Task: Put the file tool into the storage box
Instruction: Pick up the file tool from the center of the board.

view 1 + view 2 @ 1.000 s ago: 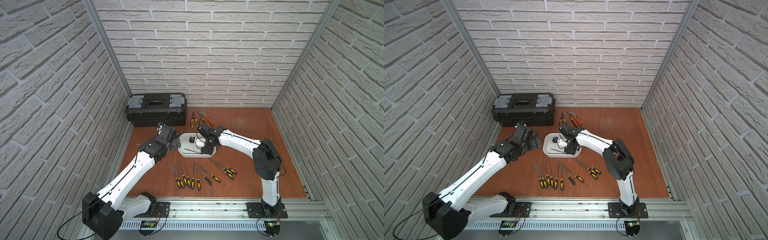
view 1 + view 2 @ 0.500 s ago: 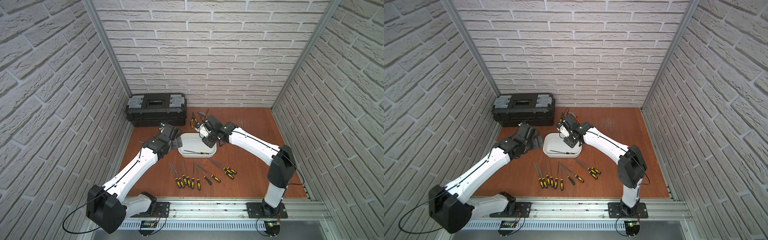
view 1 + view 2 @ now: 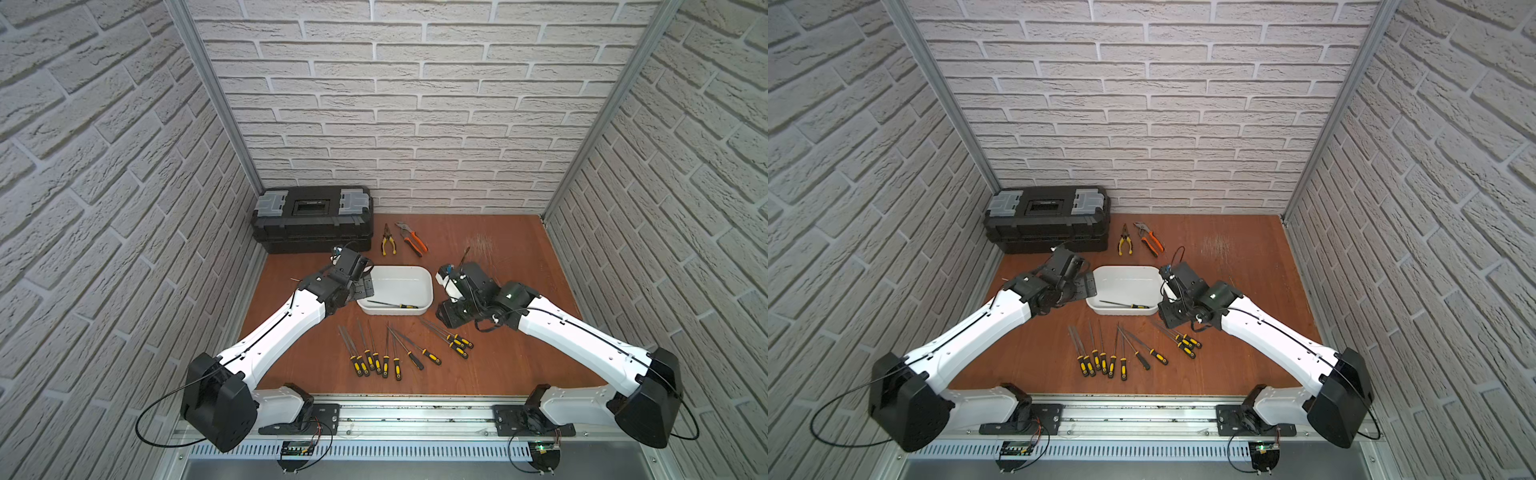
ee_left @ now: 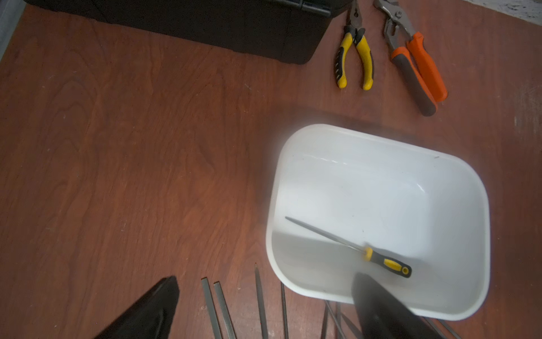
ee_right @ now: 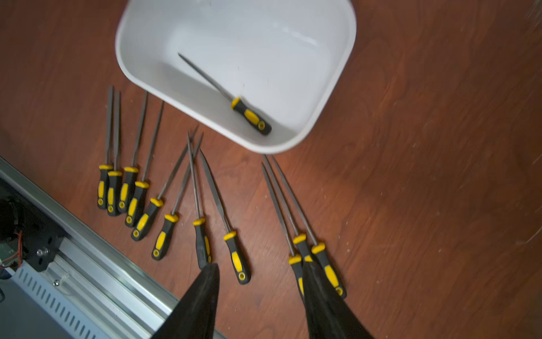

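The storage box (image 3: 399, 280) is white. The file tool (image 3: 392, 304) has a black and yellow handle. The bench (image 3: 498, 365) is red-brown wood.

A robot test cell dressed as a workshop: 3 brick-pattern wall panels (image 3: 415, 104) joined by bare aluminium posts (image 3: 216, 104) box in a wooden counter (image 3: 511, 357). 2 white arms (image 3: 282, 330) stand on a metal rail (image 3: 415, 415), with a black toolbox (image 3: 311, 220), pliers (image 3: 389, 243) and loose files (image 3: 386, 353) around.
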You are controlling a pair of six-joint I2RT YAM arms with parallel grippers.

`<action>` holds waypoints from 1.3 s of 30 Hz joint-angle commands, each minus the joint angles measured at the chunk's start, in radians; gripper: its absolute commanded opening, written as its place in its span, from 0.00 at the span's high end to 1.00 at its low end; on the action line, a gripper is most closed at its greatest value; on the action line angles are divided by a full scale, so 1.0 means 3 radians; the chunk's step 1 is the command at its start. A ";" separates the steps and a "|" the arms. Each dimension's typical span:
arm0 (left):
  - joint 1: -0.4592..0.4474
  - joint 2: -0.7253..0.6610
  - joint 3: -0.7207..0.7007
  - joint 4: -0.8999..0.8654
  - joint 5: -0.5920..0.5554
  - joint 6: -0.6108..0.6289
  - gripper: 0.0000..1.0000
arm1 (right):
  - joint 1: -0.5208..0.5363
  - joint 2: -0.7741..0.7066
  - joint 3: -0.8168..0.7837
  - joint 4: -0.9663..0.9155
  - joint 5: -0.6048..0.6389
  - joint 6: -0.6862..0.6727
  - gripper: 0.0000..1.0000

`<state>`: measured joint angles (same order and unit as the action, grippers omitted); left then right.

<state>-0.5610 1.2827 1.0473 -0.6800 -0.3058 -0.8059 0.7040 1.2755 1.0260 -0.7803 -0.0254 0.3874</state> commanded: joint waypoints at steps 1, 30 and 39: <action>-0.0061 0.0045 -0.0034 0.0060 0.0003 -0.0114 0.02 | 0.0045 -0.0087 -0.0318 0.0063 -0.0287 0.0288 0.49; -0.0075 -0.0300 -0.0119 -0.0213 -0.0336 -0.0308 0.02 | 0.0545 0.0941 -0.0566 0.0578 -0.0215 -0.0148 0.52; -0.0073 -0.0267 -0.0063 -0.0232 -0.0331 -0.0260 0.02 | 0.0563 0.1144 -0.0527 0.0643 -0.0079 -0.0247 0.53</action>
<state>-0.5838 1.2060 1.0195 -0.7383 -0.3855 -0.8921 0.8623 1.5963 0.8661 -0.6056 -0.0799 0.3351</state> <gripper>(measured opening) 0.983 0.474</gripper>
